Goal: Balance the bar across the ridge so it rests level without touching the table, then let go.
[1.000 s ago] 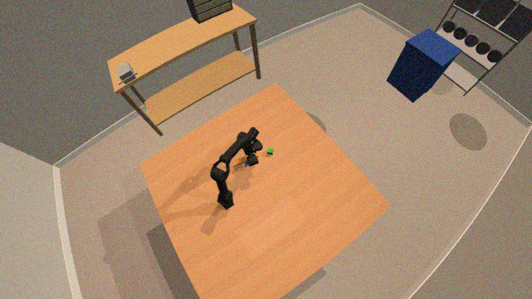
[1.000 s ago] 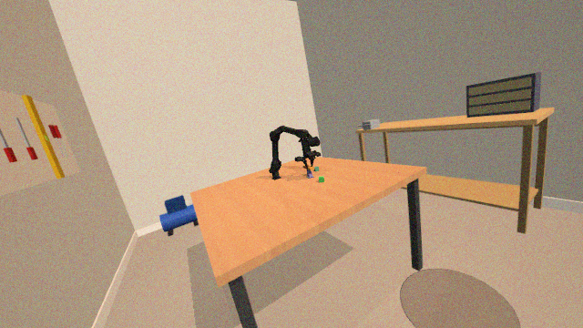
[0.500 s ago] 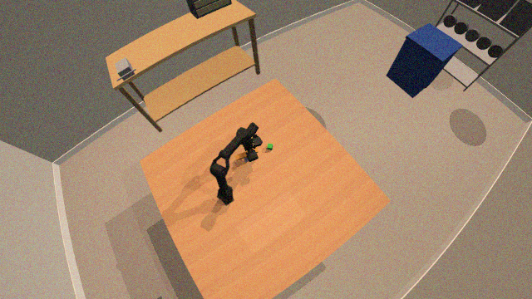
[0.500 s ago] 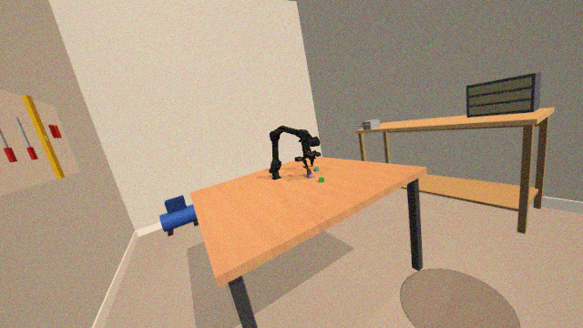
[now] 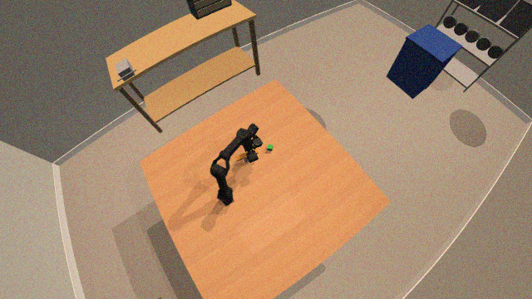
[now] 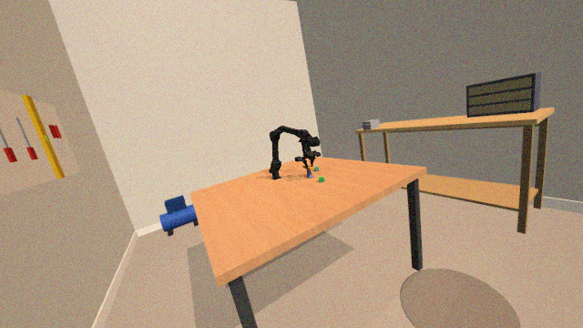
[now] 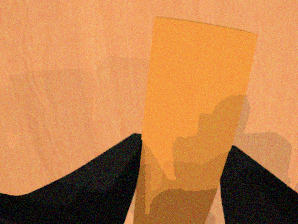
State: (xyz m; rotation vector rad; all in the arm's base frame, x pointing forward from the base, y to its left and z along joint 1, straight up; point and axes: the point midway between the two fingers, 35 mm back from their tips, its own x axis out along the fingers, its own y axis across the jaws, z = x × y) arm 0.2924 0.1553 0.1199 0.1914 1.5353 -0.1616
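The orange bar (image 5: 240,157) (image 7: 200,90) is between the two black fingers of my gripper (image 7: 183,149) in the wrist view, with its far end reaching out over the table. My gripper is shut on the bar. The ridge (image 6: 310,175) is a small bluish-purple shape on the table, just under the gripper in the exterior view. The arm hides most of the ridge and part of the bar in the top and exterior views. I cannot tell whether the bar touches the ridge or is level.
A green cube (image 5: 270,147) (image 6: 322,179) sits on the table (image 5: 291,216) (image 6: 273,214) close to the gripper. A second green cube (image 6: 316,169) shows behind the gripper in the exterior view. A workbench (image 5: 179,37) (image 6: 455,120) stands beyond the table.
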